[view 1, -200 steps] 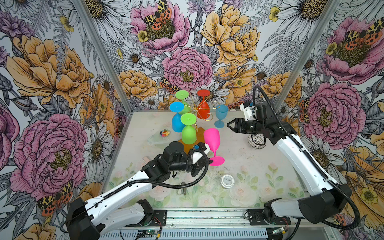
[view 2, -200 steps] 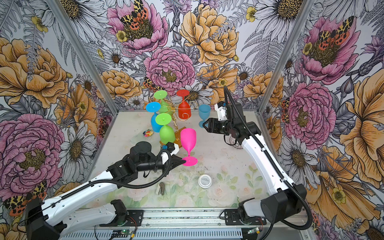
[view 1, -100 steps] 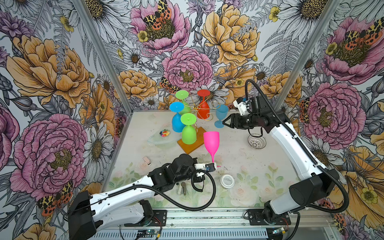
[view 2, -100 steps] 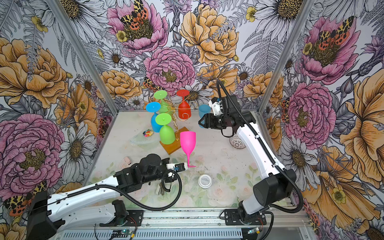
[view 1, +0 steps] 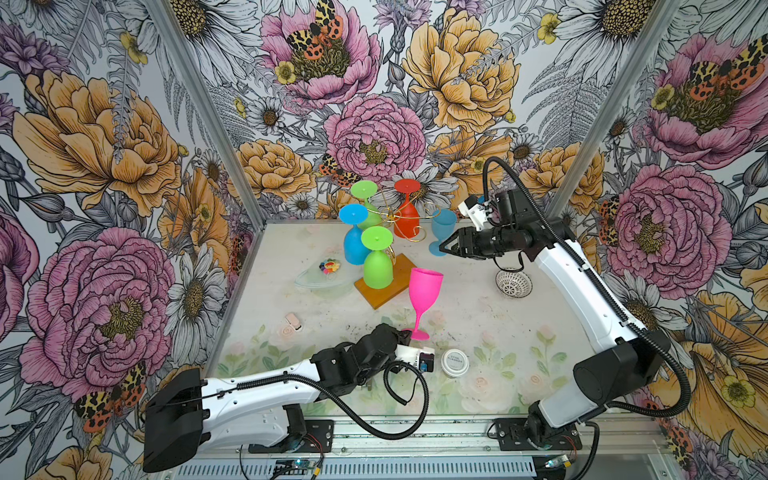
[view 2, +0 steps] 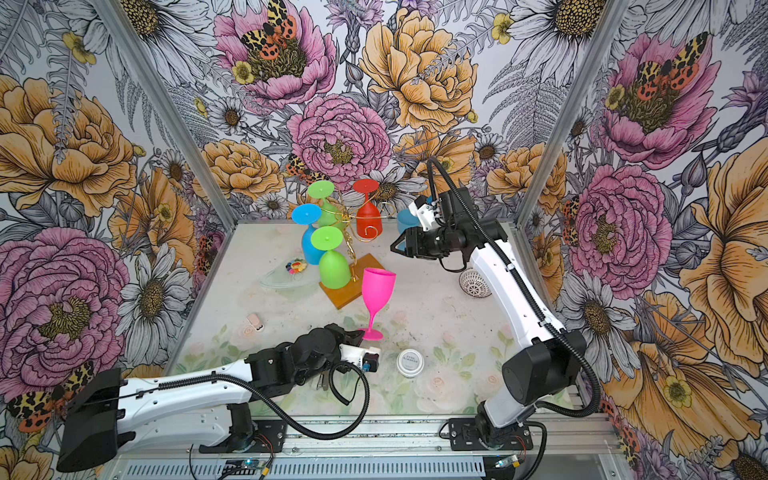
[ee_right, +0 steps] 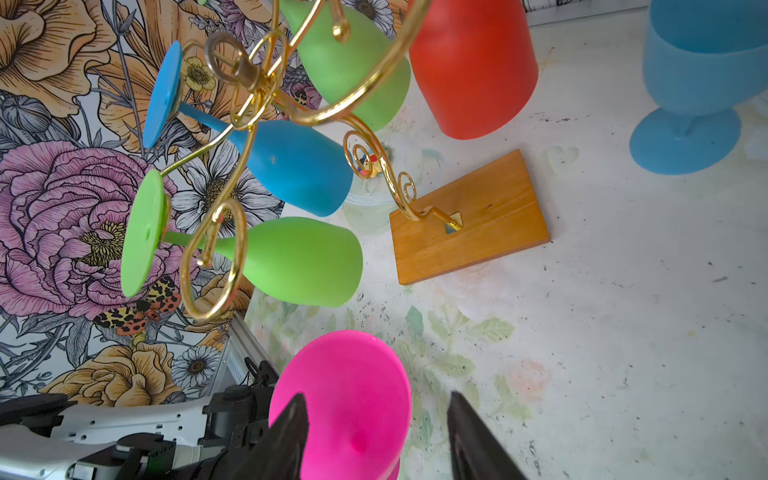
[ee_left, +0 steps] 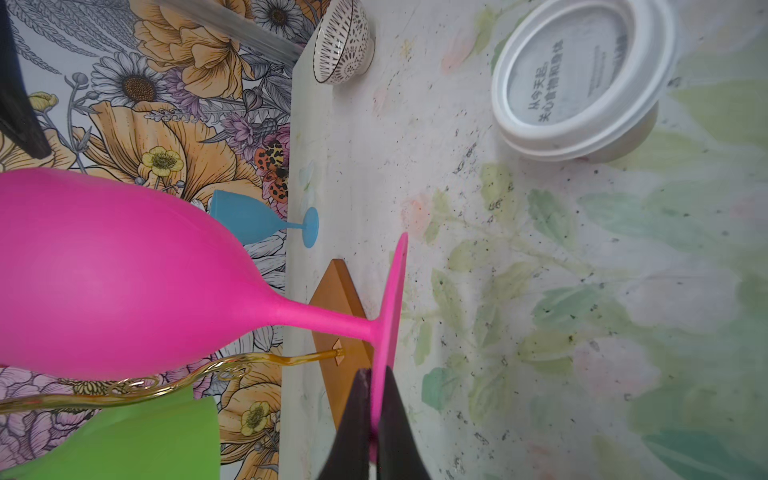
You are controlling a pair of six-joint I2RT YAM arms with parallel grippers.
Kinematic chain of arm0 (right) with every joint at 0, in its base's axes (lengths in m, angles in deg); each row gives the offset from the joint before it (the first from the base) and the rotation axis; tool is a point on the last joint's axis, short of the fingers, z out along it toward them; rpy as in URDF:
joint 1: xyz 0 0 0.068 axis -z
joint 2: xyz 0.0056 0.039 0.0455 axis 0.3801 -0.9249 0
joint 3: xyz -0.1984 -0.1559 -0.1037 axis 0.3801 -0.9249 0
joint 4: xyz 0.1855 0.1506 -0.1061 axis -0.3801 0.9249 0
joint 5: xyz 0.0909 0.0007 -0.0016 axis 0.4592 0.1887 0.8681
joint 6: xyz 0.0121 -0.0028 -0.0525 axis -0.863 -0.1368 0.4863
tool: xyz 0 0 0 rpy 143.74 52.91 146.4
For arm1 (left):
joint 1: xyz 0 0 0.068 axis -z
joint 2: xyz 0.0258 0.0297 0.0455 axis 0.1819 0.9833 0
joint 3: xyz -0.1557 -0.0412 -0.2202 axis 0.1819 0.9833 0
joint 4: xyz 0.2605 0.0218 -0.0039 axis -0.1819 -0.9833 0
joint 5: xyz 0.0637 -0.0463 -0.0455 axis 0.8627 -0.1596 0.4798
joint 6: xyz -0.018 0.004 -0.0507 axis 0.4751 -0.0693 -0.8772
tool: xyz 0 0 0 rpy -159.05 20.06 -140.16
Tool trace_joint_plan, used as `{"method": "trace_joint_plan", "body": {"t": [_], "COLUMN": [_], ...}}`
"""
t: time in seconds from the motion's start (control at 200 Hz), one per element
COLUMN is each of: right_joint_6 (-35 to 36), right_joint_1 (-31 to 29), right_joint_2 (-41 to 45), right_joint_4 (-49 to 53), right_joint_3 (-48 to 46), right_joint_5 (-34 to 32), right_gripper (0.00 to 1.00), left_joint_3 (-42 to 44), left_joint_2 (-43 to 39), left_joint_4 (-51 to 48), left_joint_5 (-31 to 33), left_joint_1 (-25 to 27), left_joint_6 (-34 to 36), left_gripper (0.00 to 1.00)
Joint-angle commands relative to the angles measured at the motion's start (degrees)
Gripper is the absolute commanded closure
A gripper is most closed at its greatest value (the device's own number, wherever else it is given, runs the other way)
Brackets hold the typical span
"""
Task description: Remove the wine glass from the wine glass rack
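Observation:
The pink wine glass [view 1: 424,286] [view 2: 377,286] is upright in front of the wine glass rack and off it. My left gripper [view 1: 409,332] [view 2: 359,334] [ee_left: 376,376] is shut on the rim of its foot. The foot is well clear of the tabletop. The wine glass rack [view 1: 399,274] [view 2: 353,289] [ee_right: 478,216] has gold scroll arms on a wooden base, from which two green glasses, a blue one and a red one [view 1: 406,216] hang upside down. My right gripper [view 1: 442,248] [view 2: 394,246] [ee_right: 377,397] hovers open and empty to the right of the rack.
A light blue glass [view 1: 442,228] stands upright behind the right gripper. A patterned white bowl [view 1: 514,283] is at the right. A white lidded tub [view 1: 454,362] sits near the front. A clear dish [view 1: 322,276] with coloured beads and a small pink block [view 1: 293,321] are at the left.
The left arm has dropped lower and back toward the front, still gripping the pink glass's foot. The right gripper has moved left toward the rack and its jaws have narrowed a little.

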Motion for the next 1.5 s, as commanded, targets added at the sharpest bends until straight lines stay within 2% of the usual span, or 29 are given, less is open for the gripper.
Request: {"method": "trace_joint_plan", "body": {"t": [0.0, 0.215, 0.525, 0.876, 1.301, 1.496], "right_joint_6": [2.0, 3.5, 3.5, 3.7, 5.7, 6.3], "right_joint_1": [-0.5, -2.3, -3.7, -4.0, -4.0, -4.0], "right_joint_2": [-0.8, -2.2, -4.3, -5.6, -6.1, -6.1], "right_joint_4": [2.0, 4.2, 4.8, 5.6, 7.6, 8.0], "right_joint_3": [1.3, 1.8, 2.2, 2.7, 2.0, 2.1], "right_joint_5": [0.3, 1.9, 3.6, 5.0, 5.8, 5.1], "right_gripper": [0.45, 0.46, 0.52, 0.68, 0.78, 0.88], "left_joint_3": [1.4, 2.8, 4.4, 6.2, 7.8, 8.4], "left_joint_2": [-0.4, -0.7, 1.0, 2.7, 5.4, 5.8], "left_joint_4": [5.2, 7.9, 13.3, 19.6, 26.6, 27.4], "left_joint_5": [6.1, 9.7, 13.8, 16.1, 18.8, 19.6], "left_joint_1": [0.4, 0.4, 0.4, 0.2, -0.2, -0.2], "left_joint_6": [6.9, 12.6, 18.4, 22.9, 27.6, 28.5], "left_gripper": [1.00, 1.00, 1.00, 1.00, 1.00, 1.00]}}
